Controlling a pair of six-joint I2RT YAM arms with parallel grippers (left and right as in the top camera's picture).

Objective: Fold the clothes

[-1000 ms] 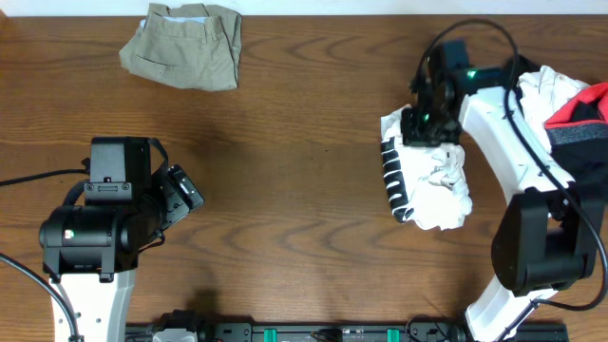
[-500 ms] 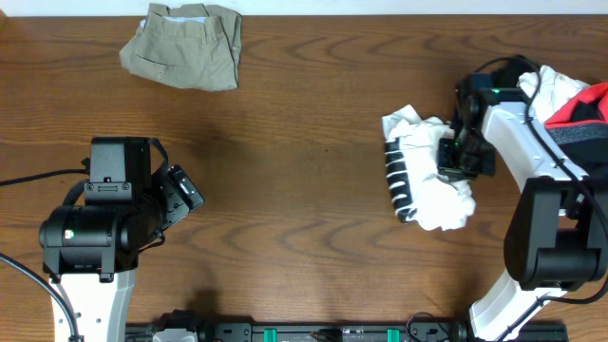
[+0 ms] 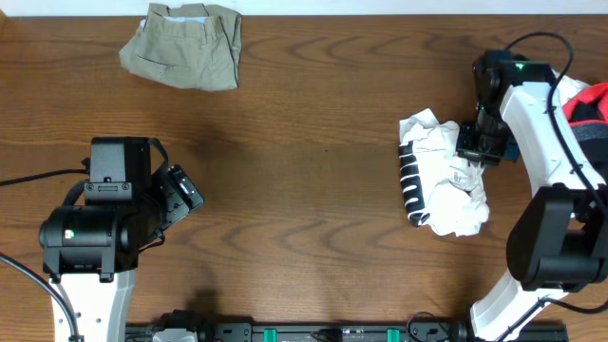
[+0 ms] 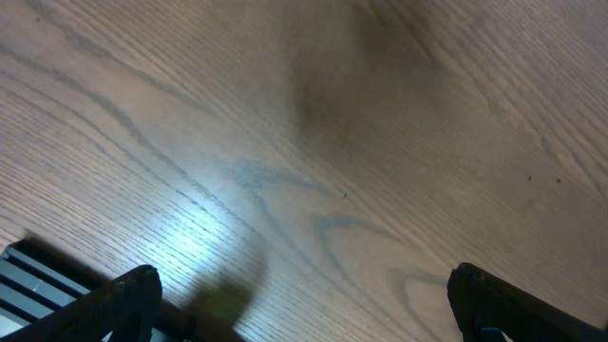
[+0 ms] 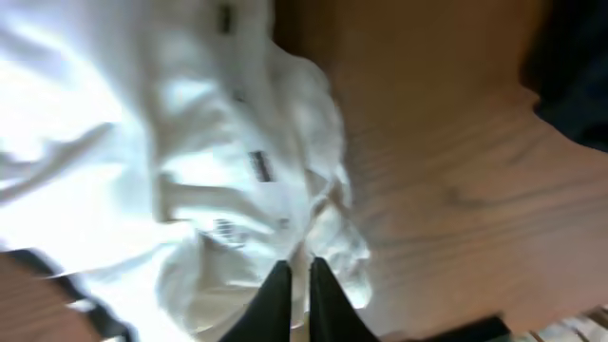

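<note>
1. Your right gripper [image 3: 472, 144] is clamped down with its jaws nearly together. It's nipping the white top [image 3: 446, 190] at the heap's 1 o'clock edge.
2. Look at the right wrist view: the dark fingertips [image 5: 272, 309] meet right on a white fold, with wood grain showing beside it.
3. The top lies crumpled in a heap at 3 o'clock on the table [image 3: 313, 142]. Its black-and-white striped trim [image 3: 410, 185] runs down the 9 o'clock side.
4. Your left gripper [image 3: 180, 193] sits at 8 o'clock with its jaws spread wide and released. Its wrist view shows only bare wood between them.
5. The khaki garment [image 3: 185, 36] lies loosely bundled at 11 o'clock, well apart from both arms.
6. The red piece [image 3: 594, 100] peeks in at the far 3 o'clock edge, beyond your right arm.
</note>
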